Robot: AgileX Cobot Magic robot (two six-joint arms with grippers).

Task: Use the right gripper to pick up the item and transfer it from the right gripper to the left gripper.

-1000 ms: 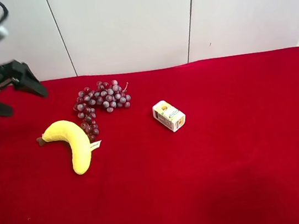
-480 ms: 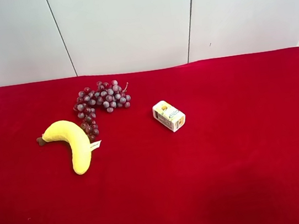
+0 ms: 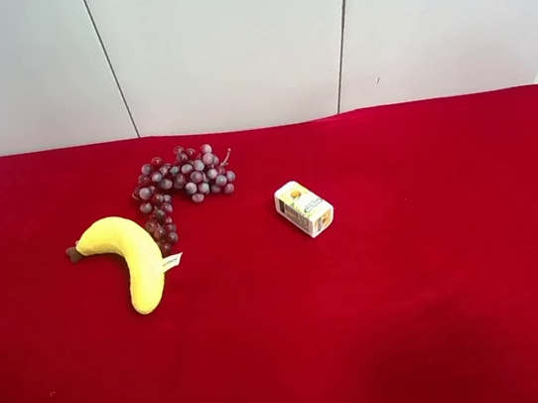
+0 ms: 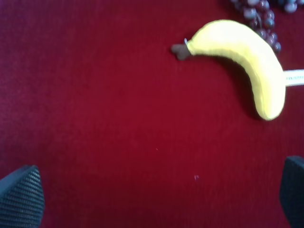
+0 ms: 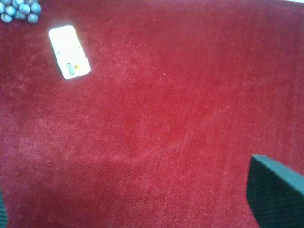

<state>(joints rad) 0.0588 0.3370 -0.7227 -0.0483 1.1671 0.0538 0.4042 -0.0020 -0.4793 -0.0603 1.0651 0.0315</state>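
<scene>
The yellow plush banana point(image 3: 133, 258) lies on the red cloth at the exterior high view's left, its brown stem tip pointing left and its white tag on the right side. It also shows in the left wrist view point(image 4: 242, 52). My left gripper point(image 4: 156, 197) is open and empty, hovering above bare cloth a short way from the banana. My right gripper point(image 5: 137, 204) is open and empty over bare cloth, well away from the banana, which does not show in the right wrist view. Neither arm shows in the exterior high view.
A purple grape bunch point(image 3: 182, 179) lies just behind the banana, touching its right side. A small white-and-yellow carton point(image 3: 304, 209) lies near the cloth's middle and shows in the right wrist view point(image 5: 69, 52). White wall panels point(image 3: 226, 37) stand behind the table.
The black arm at the exterior high view's left edge a second ago has pulled out of that view. The banana, grapes and carton have not moved.
</scene>
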